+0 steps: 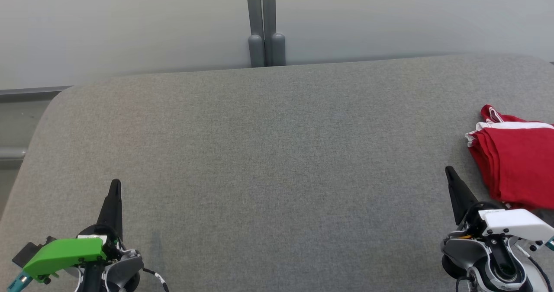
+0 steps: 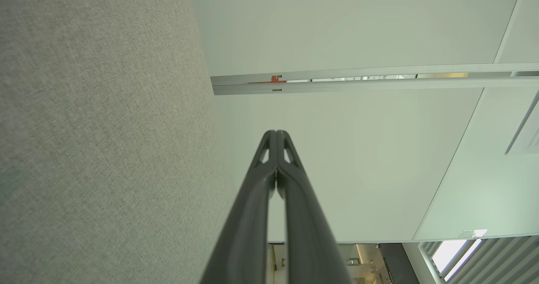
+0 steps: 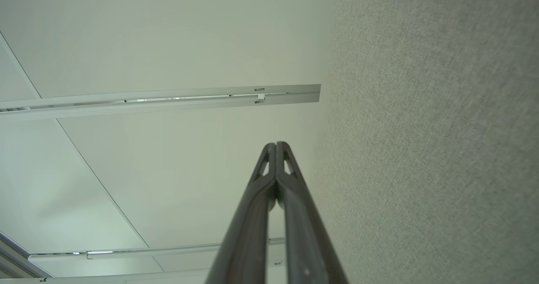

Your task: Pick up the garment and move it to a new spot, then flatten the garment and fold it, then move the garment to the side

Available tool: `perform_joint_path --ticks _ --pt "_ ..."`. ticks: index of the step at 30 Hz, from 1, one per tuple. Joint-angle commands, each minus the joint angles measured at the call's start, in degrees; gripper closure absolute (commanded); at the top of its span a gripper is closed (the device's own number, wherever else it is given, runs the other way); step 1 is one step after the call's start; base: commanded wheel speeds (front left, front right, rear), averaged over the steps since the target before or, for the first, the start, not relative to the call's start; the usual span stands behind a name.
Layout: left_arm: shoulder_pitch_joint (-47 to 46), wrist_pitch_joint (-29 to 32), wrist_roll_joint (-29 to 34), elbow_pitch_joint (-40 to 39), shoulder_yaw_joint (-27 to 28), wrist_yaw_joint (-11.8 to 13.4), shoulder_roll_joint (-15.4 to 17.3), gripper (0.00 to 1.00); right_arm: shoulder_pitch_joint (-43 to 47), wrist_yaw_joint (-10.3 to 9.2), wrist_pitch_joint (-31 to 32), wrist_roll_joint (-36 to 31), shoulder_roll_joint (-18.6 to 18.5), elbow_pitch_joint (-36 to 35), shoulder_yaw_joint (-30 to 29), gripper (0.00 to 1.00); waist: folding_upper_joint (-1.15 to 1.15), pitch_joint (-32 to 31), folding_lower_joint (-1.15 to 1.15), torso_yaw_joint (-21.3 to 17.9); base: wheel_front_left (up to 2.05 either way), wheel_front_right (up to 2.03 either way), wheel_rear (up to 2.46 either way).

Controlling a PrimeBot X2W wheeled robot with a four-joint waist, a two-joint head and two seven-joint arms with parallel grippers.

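A red garment (image 1: 515, 162) with white trim lies folded in a neat stack at the right edge of the grey fabric surface (image 1: 277, 162). My right gripper (image 1: 448, 169) rests at the lower right, just left of the garment and apart from it, shut with nothing between its fingers (image 3: 276, 144). At the lower left my left gripper (image 1: 115, 182) is also shut and empty, far from the garment; its tips (image 2: 276, 132) meet in the left wrist view.
A pale wall rises behind the grey surface, with a grey vertical post (image 1: 265, 24) at its middle. The surface's rounded left edge (image 1: 39, 123) drops off toward a grey ledge.
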Motion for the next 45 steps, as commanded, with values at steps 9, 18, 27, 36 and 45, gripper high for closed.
perform_joint_path --ticks 9,18,27,36,45 --pt "-0.66 0.25 -0.02 -0.12 0.14 -0.33 0.4 1.0 0.58 0.03 0.19 0.39 -0.23 -0.33 -0.09 1.0 0.0 0.0 0.0 0.0 0.0 0.0 0.0" --pt "-0.66 0.25 -0.02 -0.13 0.14 -0.33 0.4 1.0 0.58 0.02 0.19 0.39 -0.23 -0.33 -0.08 1.0 0.0 0.0 0.0 0.0 0.0 0.0 0.0" --pt "-0.66 0.25 -0.02 -0.13 0.14 -0.33 0.4 1.0 0.58 0.03 0.19 0.39 -0.23 -0.33 -0.08 1.0 0.0 0.0 0.0 0.0 0.0 0.0 0.0" --pt "-0.66 0.25 -0.02 -0.13 0.14 -0.33 0.4 1.0 0.58 0.02 0.18 0.39 -0.23 -0.33 -0.08 1.0 0.0 0.0 0.0 0.0 0.0 0.0 0.0" --pt "-0.66 0.25 -0.02 -0.13 0.14 -0.33 0.4 1.0 0.57 0.03 0.18 0.4 -0.23 -0.33 -0.08 1.0 0.0 0.0 0.0 0.0 0.0 0.0 0.0"
